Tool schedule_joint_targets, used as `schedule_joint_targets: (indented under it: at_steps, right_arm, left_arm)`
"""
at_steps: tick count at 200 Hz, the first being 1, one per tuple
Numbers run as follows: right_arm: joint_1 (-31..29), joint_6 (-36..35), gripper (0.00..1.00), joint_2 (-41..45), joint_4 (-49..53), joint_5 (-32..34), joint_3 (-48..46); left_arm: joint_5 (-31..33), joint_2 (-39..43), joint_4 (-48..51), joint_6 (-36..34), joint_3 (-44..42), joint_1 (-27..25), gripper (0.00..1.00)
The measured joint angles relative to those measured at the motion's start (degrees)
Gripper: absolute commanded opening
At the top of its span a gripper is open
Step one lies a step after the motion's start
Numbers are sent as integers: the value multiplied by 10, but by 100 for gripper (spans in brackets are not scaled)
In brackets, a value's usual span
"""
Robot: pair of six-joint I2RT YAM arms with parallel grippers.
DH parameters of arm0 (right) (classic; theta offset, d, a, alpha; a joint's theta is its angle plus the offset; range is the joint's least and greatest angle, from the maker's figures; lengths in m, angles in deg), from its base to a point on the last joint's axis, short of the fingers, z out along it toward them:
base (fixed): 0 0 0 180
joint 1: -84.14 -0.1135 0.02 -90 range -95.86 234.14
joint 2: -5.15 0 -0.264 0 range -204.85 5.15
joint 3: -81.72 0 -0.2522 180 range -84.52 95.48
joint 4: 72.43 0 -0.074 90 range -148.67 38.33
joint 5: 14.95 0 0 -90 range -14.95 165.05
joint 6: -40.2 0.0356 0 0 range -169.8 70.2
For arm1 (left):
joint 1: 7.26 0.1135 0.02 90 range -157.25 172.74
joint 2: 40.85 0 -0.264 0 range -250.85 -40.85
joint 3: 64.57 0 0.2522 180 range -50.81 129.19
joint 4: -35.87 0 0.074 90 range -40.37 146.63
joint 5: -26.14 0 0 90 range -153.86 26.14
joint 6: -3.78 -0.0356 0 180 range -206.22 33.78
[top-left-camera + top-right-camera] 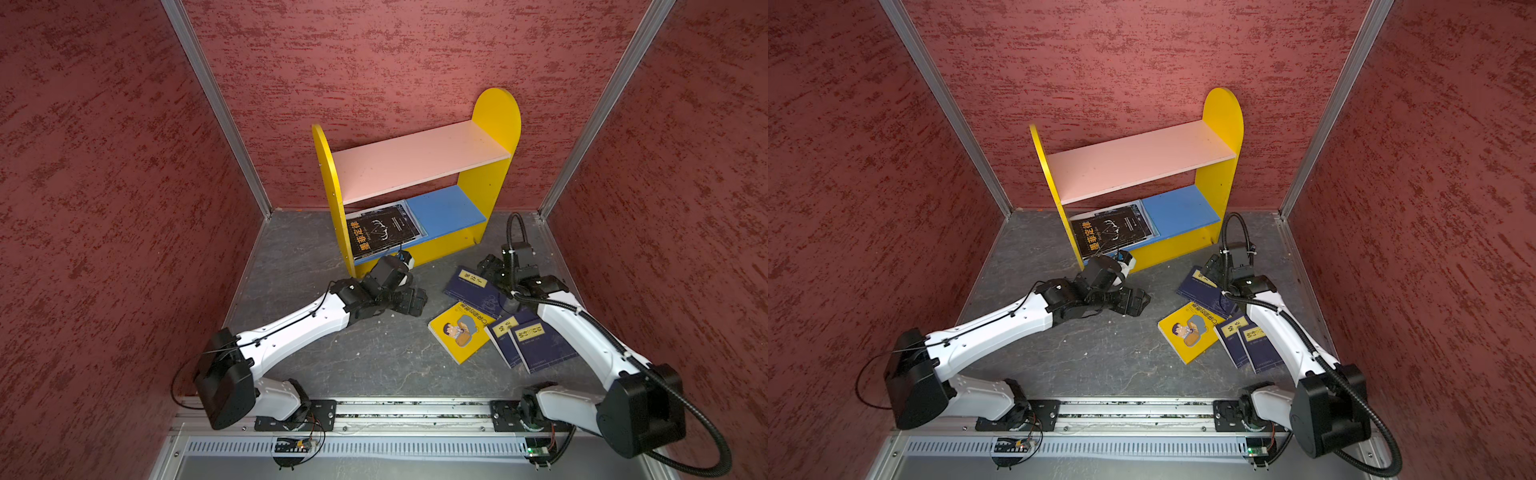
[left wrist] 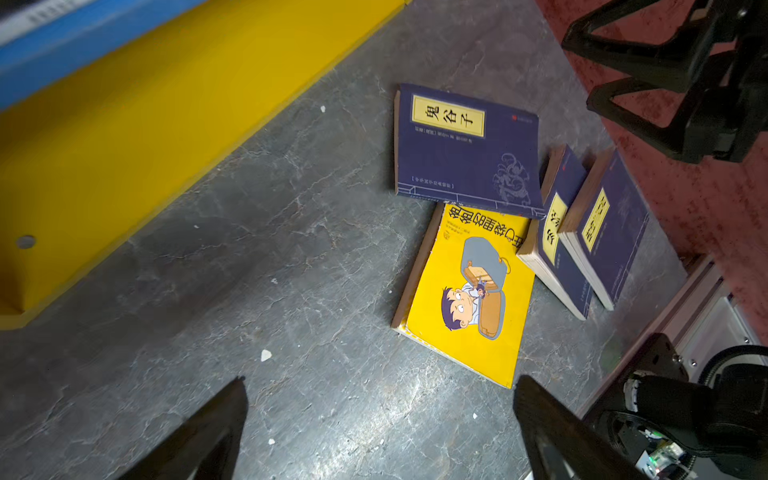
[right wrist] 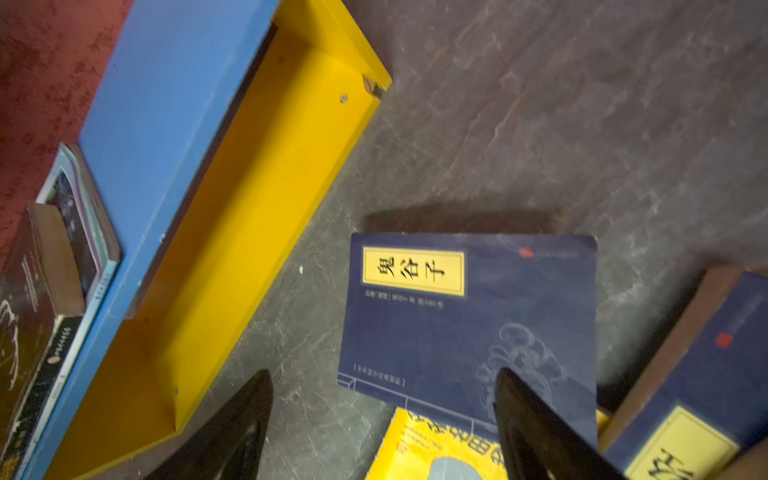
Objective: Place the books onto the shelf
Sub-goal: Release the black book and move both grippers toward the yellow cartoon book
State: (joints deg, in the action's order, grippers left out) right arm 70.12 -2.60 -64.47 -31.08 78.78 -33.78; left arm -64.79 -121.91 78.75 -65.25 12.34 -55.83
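- Right wrist view: the right gripper [image 3: 382, 374] holds its black fingers [image 3: 232, 436] spread apart, with nothing clamped between them.
- One fingertip hangs over a corner of a navy paperback with a yellow label [image 3: 465, 324]; I cannot tell whether it touches.
- That book lies flat on the grey marbled tabletop [image 3: 582, 124], just in front of the shelf's yellow base strip [image 3: 249, 232].
- Left wrist view: the left gripper [image 2: 380, 380] is wide open and empty over the tabletop, near a yellow paperback with a cartoon man [image 2: 465, 291].
- The navy paperback's edge overlaps the yellow one; two more navy paperbacks [image 2: 582, 232] lie overlapped just beside them.
- In a top view, a black paperback with an orange title [image 1: 382, 230] lies flat at the left end of the blue lower board [image 1: 449, 208], on top of a pale-covered book [image 3: 79, 208].
- The pale pink upper board [image 1: 415, 162] spans the yellow round-topped side panels [image 1: 494, 120] above it.
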Motion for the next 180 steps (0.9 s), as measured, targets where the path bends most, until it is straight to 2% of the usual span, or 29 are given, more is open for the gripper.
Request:
schedule_joint_targets:
  at_steps: [45, 63, 106, 142, 180]
  right_arm:
    - [-1, 73, 93, 73, 6, -108, -123]
    - [-2, 87, 98, 109, 35, -132, -151]
    - [-4, 105, 99, 189, 92, -167, -179]
    - [-8, 110, 99, 187, 93, -184, -235]
    - [-9, 106, 99, 145, 56, -179, -256]
  left_arm:
    - [-19, -49, -1, -7, 3, -3, 99]
    - [-25, -57, -3, -9, 3, -3, 99]
    - [-37, -80, -9, -9, 4, -2, 99]
    - [-39, -87, -20, -9, 16, -2, 99]
    - [-31, -87, -28, -2, 19, -2, 99]
